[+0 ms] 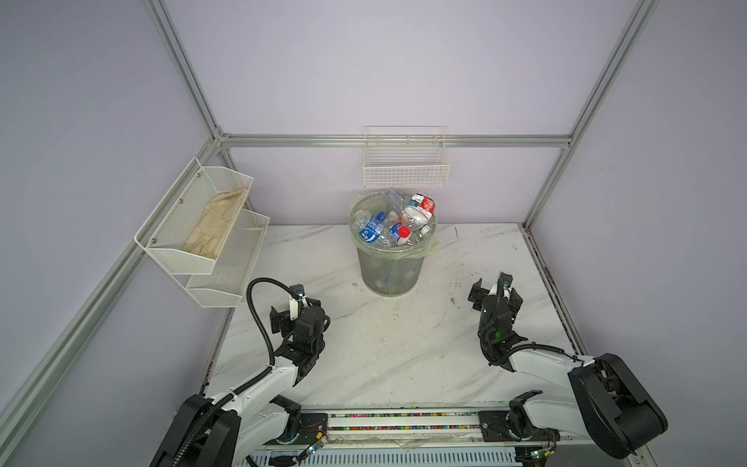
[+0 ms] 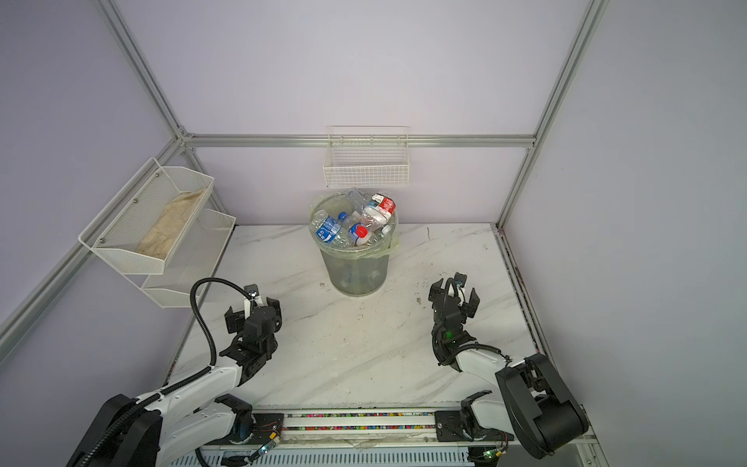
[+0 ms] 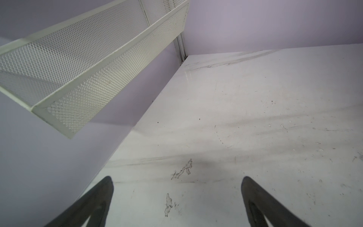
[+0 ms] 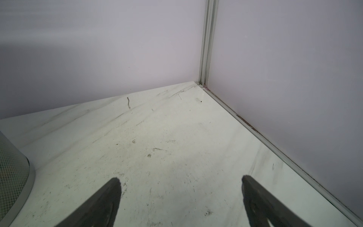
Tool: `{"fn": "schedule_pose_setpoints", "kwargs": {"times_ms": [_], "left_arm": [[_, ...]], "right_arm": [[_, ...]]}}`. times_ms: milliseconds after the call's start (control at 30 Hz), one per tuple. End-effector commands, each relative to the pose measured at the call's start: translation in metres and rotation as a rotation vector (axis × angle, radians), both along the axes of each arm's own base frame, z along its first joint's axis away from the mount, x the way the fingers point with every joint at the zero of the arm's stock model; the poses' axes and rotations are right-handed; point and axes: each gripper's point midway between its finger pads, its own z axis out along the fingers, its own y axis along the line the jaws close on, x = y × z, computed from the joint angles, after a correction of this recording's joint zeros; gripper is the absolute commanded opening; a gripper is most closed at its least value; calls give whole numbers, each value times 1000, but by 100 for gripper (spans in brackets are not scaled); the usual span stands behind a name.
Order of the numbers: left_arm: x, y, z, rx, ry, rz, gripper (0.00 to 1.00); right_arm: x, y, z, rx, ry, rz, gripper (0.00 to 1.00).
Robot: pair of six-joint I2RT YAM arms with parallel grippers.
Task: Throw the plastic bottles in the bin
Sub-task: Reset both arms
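Plastic bottles [image 1: 370, 231] with blue, red and white labels are heaped to the rim of the bin [image 1: 390, 275]. It stands at the back of the marble table [image 1: 404, 356], just below a wire basket [image 1: 406, 170] on the wall. The left gripper [image 3: 176, 179] and right gripper [image 4: 179, 179] hang over the table on either side, jaws wide and holding nothing. A mesh shelf [image 1: 202, 242] on the left wall carries what may be a folded cloth [image 1: 214, 222].
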Motion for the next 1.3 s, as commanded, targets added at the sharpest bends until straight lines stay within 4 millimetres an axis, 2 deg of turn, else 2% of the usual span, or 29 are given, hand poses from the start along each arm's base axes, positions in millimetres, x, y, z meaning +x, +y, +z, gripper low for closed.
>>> {"fn": "schedule_pose_setpoints", "kwargs": {"times_ms": [0,367,400,533,867,1267], "left_arm": [[0,5,2,1,-44,17,100],[11,11,7,24,-88,36,100],[13,11,7,29,-90,37,100],[20,9,8,41,-84,28,100],[22,12,14,42,-154,28,100],[25,16,22,52,-254,26,100]], "right_arm": [[7,1,13,0,-52,5,97],[16,-5,22,-4,-114,-3,97],[18,-5,16,-12,-99,-3,97],[20,-7,17,-10,-116,-4,97],[25,-9,22,5,-200,12,97],[17,-18,27,-3,-284,-8,95]]}}
